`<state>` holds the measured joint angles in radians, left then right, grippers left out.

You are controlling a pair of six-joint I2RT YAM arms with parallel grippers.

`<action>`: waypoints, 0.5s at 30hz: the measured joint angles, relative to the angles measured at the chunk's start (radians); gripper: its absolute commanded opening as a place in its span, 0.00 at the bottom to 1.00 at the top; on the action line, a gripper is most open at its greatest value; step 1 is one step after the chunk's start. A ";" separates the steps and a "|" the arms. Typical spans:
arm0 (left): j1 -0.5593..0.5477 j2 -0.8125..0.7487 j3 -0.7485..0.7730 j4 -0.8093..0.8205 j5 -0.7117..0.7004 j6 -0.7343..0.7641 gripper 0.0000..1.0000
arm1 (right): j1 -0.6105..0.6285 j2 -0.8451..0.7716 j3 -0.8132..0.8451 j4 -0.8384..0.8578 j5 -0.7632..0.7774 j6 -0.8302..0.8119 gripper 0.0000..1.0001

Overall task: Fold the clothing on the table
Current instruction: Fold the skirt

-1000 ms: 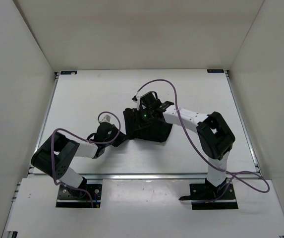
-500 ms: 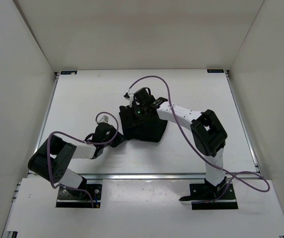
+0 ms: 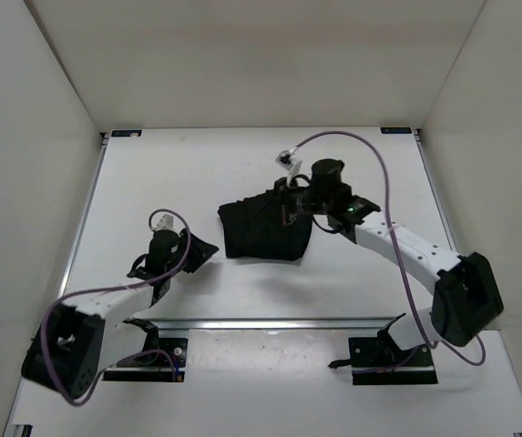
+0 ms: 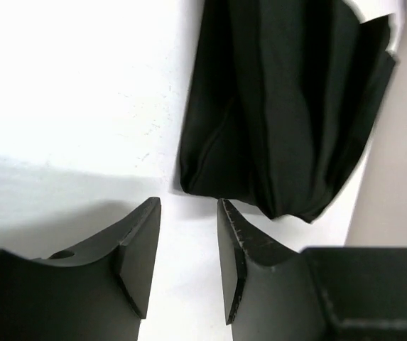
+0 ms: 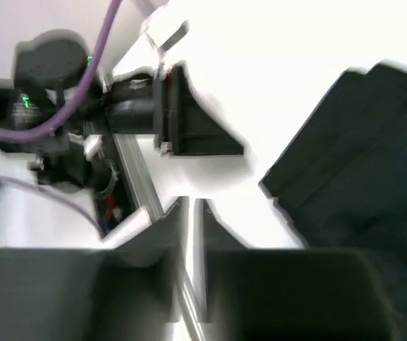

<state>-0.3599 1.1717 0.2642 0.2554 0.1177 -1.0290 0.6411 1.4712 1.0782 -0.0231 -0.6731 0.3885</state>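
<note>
Jaws of the left gripper (image 4: 187, 217) spread and empty, just short of the clothing (image 3: 265, 232); jaws of the right gripper (image 5: 191, 213) parted narrowly, nothing between them, view blurred. Clothing lies near the middle of the desk (image 3: 151, 173), a compact black slab of stacked pleated layers, edges slightly uneven. Judged folded or nearly so, with at most a squaring-up left.

You let go and backed off.
Your left gripper (image 3: 199, 253) slid left, away from the clothing (image 3: 262, 235); your right gripper (image 3: 288, 203) swung to its far right edge. The left jaws now stand apart, the right all but shut.
</note>
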 measured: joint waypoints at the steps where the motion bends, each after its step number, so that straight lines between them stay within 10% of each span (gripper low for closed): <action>1: 0.011 -0.041 -0.008 -0.020 0.003 0.002 0.45 | -0.021 -0.038 -0.020 0.025 0.004 0.006 0.00; 6: 0.092 -0.305 -0.005 -0.185 0.061 0.059 0.45 | -0.106 -0.096 -0.123 0.104 0.010 0.039 0.00; 8: 0.127 -0.334 0.061 -0.299 0.115 0.143 0.99 | -0.114 -0.105 -0.179 0.097 0.032 0.046 0.00; 15: 0.105 -0.034 0.528 -0.671 0.217 0.473 0.99 | -0.205 -0.111 -0.184 -0.096 0.095 0.025 0.00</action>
<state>-0.2550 1.1374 0.7921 -0.4160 0.3344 -0.5556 0.4358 1.3602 0.8944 -0.1188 -0.5781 0.4137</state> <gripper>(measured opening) 0.980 0.001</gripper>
